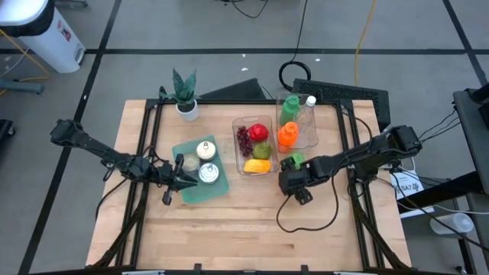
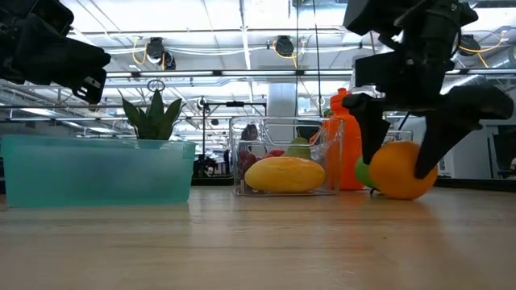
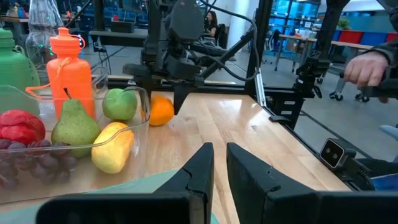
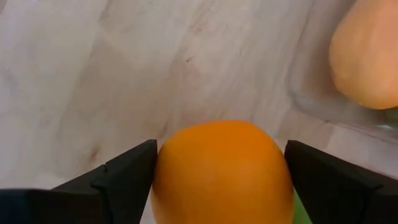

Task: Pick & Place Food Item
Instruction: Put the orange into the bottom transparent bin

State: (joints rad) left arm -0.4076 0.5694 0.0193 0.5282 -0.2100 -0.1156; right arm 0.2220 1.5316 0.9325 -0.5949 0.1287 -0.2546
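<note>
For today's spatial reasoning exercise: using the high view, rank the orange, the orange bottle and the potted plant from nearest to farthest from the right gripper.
1. Orange: between the right gripper's open fingers.
2. Orange bottle: in the clear bin just behind.
3. Potted plant: far back-left corner.

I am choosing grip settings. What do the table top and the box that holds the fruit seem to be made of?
Table top: looks like pale wood with a smooth, faintly glossy finish; plank seams and grain show.
Fruit box: seems to be clear hard plastic; the yellow fruit shows through its shiny walls. Glass cannot be ruled out.
</note>
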